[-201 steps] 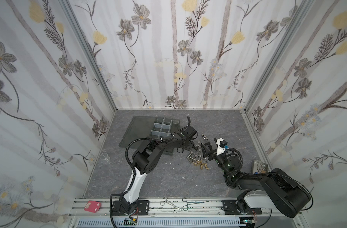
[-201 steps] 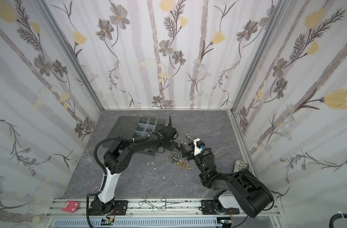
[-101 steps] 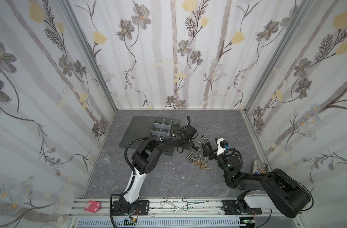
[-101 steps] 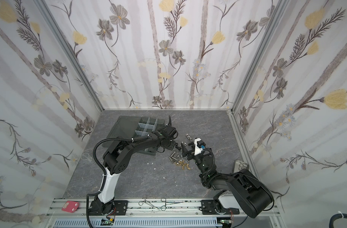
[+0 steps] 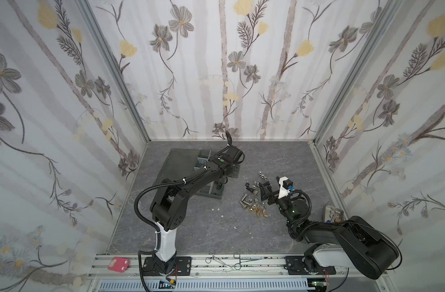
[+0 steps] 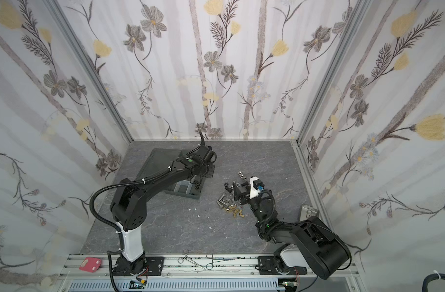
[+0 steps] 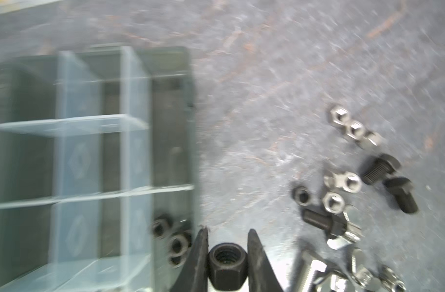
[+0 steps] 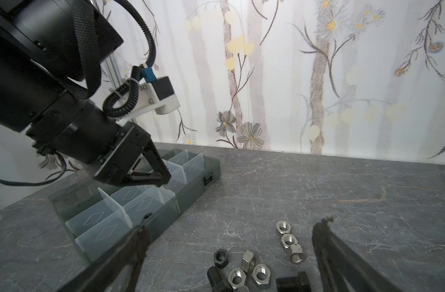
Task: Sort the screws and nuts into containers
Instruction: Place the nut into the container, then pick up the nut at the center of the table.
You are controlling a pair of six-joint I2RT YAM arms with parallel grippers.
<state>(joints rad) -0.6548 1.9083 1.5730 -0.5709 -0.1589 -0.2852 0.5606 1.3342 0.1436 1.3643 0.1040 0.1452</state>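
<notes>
My left gripper (image 7: pixel 227 230) is shut on a black hex nut (image 7: pixel 227 263), just beside the dark grey organizer box (image 7: pixel 172 131). Its pale dividers form the containers (image 7: pixel 100 156); the corner cell holds black nuts (image 7: pixel 174 242). In both top views the left gripper (image 5: pixel 220 182) (image 6: pixel 196 182) hangs over the box's right edge. The loose screws and nuts (image 5: pixel 251 197) (image 6: pixel 229 199) lie in a pile to the right. My right gripper (image 8: pixel 234 224) (image 5: pixel 263 191) stands open over them, holding nothing. Silver nuts (image 8: pixel 288 240), a black nut (image 8: pixel 220 257) and a black bolt (image 8: pixel 292 280) lie below it.
The box's flat lid (image 5: pixel 182 161) lies open toward the back left. A small metal tray with scissors (image 5: pixel 332 213) sits by the right wall. Forceps (image 5: pixel 226 260) and a red piece (image 5: pixel 117 264) rest on the front rail. White specks (image 5: pixel 217 209) dot the floor.
The left jaws have narrowed onto the black nut. In the last half second the left arm has shifted left and back, over the box. The right arm has not moved.
</notes>
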